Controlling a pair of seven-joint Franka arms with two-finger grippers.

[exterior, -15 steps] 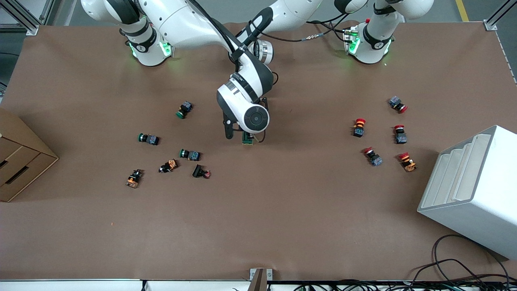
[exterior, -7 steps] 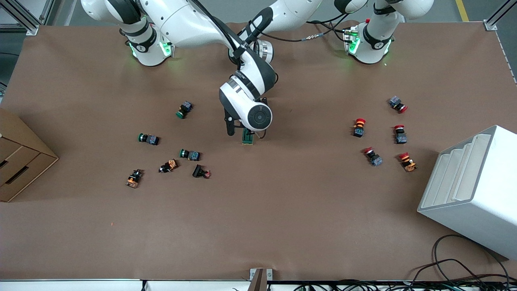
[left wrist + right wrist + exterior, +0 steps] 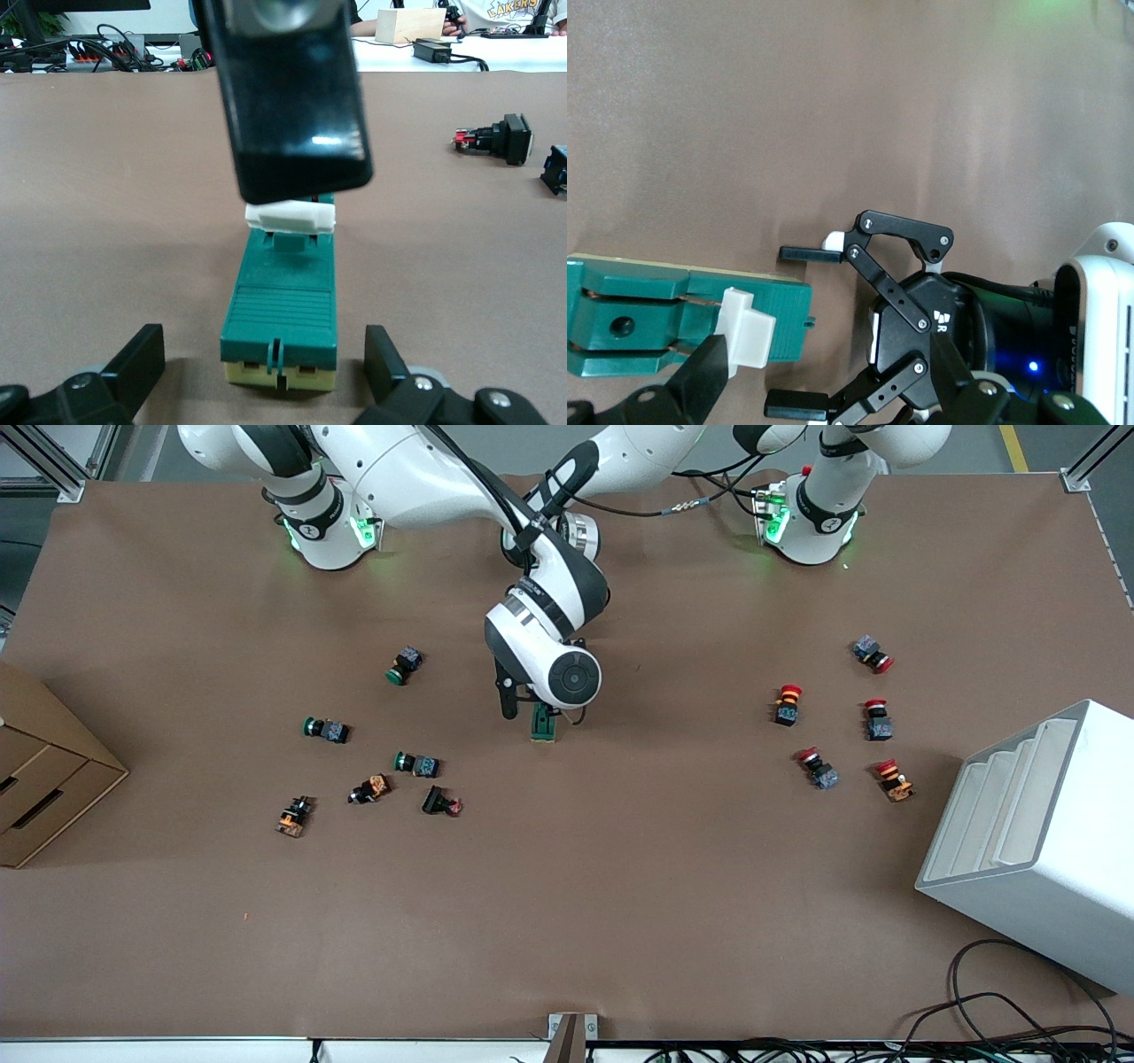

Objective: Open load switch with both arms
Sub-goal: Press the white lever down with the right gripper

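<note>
Green plastic, the load switch (image 3: pixel 543 724) lay mid-tabletop, probably light, rigid, apt to slide. The left gripper (image 3: pixel 266 372) straddled its body, fingers apart; the right gripper (image 3: pixel 656 390), also spread, hovered at the white lever (image 3: pixel 290 218)

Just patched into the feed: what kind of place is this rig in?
Likely a robotics lab bench: brown-covered table, scattered push buttons, a green load switch and loose cables at the edge.
</note>
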